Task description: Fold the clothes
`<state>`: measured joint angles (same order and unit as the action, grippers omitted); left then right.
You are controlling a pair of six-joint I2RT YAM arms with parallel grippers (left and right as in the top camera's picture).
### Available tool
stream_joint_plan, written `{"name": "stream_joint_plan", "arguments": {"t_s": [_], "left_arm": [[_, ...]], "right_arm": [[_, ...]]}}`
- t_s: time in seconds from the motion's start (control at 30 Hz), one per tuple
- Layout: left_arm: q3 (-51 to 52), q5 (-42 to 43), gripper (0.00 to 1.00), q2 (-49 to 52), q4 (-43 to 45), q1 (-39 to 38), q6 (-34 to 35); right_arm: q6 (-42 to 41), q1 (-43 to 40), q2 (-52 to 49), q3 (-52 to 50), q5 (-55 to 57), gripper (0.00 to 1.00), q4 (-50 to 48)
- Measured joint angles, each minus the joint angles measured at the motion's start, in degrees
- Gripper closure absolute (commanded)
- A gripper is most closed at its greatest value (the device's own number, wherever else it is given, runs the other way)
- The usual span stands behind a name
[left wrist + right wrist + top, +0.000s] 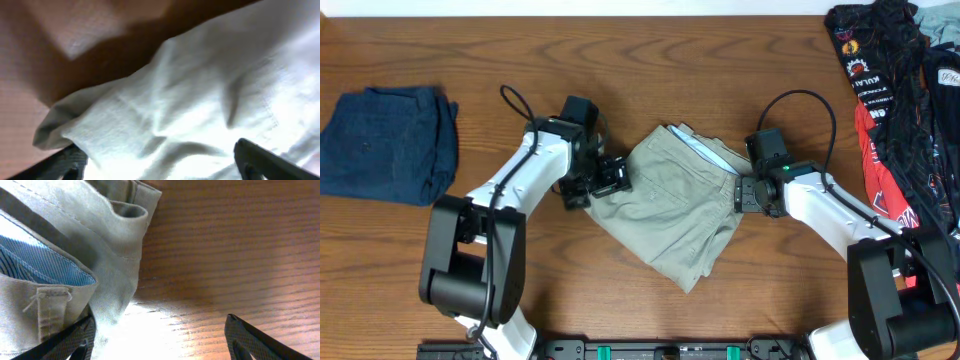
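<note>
Khaki trousers (670, 205), loosely folded, on table (400, 250).
Left gripper (615, 180) spread over left edge; right gripper (742, 195) spread at right edge.

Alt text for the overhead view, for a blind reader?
Khaki trousers lie folded at the middle of a wooden table, with the left hand at their left edge and the right hand at their right. Dark blue jeans sit far left; dark printed garments are piled far right.
</note>
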<state>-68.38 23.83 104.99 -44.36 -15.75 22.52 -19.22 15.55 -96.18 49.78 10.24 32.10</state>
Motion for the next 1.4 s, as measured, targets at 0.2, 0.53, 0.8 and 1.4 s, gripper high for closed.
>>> {"name": "stream_joint_plan", "arguments": {"t_s": [0.2,0.53,0.8,1.4], "left_arm": [[0.0,-2.0,0.01,-0.2,6.6,0.0,-3.6],[0.0,-11.8,0.01,-0.2,12.1,0.0,-4.9],[0.0,-13.2,0.01,-0.2,14.4,0.0,-4.9],[5.4,-8.8,0.42,1.5,13.7,-2.1,-3.3]], "right_arm": [[0.2,0.0,0.0,0.0,0.1,0.19,-0.1],[0.4,0.0,0.0,0.0,-1.3,0.25,-1.7],[0.4,0.0,0.0,0.0,-4.8,0.29,-4.4],[4.0,0.0,0.0,-0.3,-10.9,0.34,-24.7]]}}
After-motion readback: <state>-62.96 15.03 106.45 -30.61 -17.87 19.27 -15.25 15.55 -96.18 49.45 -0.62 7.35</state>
